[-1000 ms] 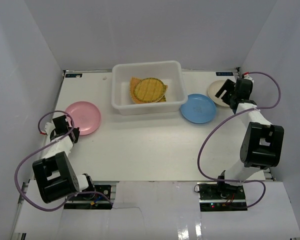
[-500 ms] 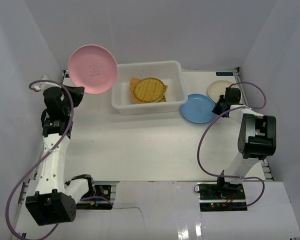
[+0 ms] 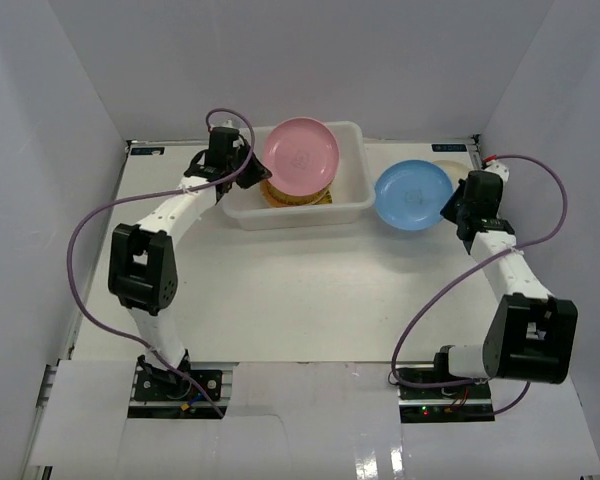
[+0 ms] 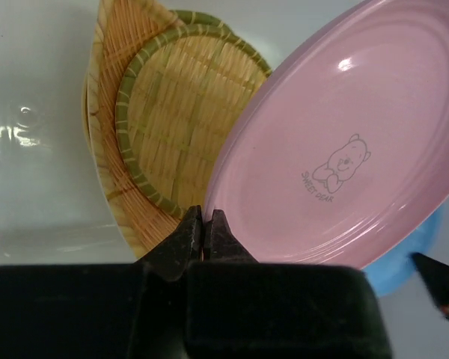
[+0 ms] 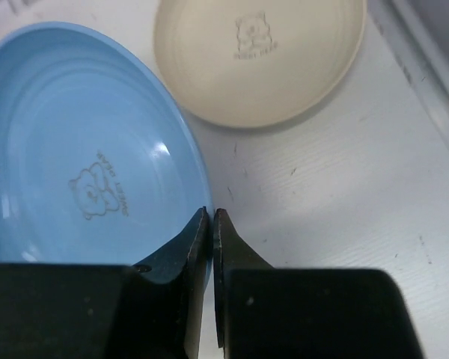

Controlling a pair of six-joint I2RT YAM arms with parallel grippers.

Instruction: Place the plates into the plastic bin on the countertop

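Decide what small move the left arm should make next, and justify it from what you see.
Probably lower the pink plate a little and open the left gripper. It pinches the plate's rim, and the plate hangs tilted over the plastic bin, directly above the bamboo trays. The right gripper holds the blue plate outside the bin, out of the way.

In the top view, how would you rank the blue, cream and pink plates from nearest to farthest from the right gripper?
1. blue plate, held by the right gripper.
2. cream plate, just behind.
3. pink plate, far left, over the bin.
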